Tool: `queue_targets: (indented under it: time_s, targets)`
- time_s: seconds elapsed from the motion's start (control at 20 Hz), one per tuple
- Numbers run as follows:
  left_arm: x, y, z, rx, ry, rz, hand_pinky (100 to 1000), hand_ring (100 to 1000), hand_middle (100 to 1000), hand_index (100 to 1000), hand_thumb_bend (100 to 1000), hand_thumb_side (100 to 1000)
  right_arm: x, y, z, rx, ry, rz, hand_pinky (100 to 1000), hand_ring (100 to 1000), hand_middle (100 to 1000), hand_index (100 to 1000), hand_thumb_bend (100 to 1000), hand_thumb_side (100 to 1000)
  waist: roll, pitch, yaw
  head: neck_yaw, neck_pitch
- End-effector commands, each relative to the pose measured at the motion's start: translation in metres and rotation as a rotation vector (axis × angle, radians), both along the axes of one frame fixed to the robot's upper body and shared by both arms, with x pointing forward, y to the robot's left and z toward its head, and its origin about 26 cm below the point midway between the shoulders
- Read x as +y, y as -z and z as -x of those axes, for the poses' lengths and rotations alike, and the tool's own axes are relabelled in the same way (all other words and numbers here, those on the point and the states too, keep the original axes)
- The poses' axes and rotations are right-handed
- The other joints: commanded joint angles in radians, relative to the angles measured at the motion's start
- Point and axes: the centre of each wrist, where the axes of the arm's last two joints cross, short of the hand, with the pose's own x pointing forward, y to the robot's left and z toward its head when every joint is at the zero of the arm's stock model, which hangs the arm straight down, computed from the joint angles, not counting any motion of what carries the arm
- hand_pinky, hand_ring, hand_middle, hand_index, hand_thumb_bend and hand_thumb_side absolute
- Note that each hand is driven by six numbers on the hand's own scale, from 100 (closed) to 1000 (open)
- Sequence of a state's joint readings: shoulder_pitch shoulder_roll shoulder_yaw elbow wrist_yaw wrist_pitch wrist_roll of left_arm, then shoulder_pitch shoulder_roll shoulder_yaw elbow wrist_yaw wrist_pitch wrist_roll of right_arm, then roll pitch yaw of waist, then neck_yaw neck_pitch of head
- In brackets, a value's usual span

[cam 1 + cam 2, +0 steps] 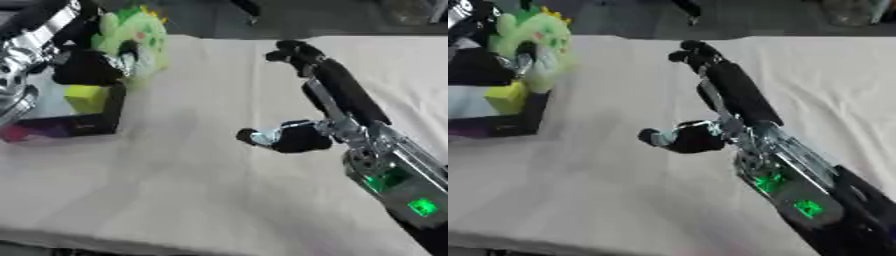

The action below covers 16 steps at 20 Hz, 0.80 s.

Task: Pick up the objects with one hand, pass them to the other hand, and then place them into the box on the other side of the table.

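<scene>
Left hand (92,65) at the upper left, over the box (74,125). Its fingers (129,50) are curled round the toy (136,32), a green plush with yellow spikes on top and a pink spot on its side. The toy is upright, off the bench (201,190), above the box's far end and partly past its right wall. Exact contact between the toy and the box rim cannot be told; the picture is blurred there.

Box: dark walls, sitting on the bench at the left edge. Inside it a yellow block (86,97) shows, just below the left hand. A pinkish patch shows on the box's near-left corner.

Right hand (728,100) over mid-bench, well apart from the toy and the box. Fingers (693,52) stretched out, pointing away toward the far edge, released, holding nothing. Thumb (662,137) sticks out to the left. Green lights (422,206) glow on the right forearm.

Bench covered in a plain beige cloth.
</scene>
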<state>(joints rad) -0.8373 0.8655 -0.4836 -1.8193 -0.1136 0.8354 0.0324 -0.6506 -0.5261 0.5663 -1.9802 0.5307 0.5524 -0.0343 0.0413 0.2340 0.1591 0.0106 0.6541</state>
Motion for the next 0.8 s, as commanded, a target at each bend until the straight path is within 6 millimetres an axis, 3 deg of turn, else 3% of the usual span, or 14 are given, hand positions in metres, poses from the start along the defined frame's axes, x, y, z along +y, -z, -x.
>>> queue_targets:
  time_s: [0.05,0.8]
  targets:
    - [0.025,-0.012,-0.011,-0.058,-0.119,0.008,737,529,357,147,100,222,-0.003,-0.010,0.002,-0.038,-0.006,0.001,780,895,917,853,734,339,0.006,0.005,-0.001,0.026,-0.019]
    - [0.090,0.023,-0.073,-0.072,-0.391,0.016,750,557,397,180,100,212,-0.004,-0.011,0.002,-0.051,0.007,-0.029,774,888,910,845,731,335,-0.001,0.014,-0.018,0.070,-0.043]
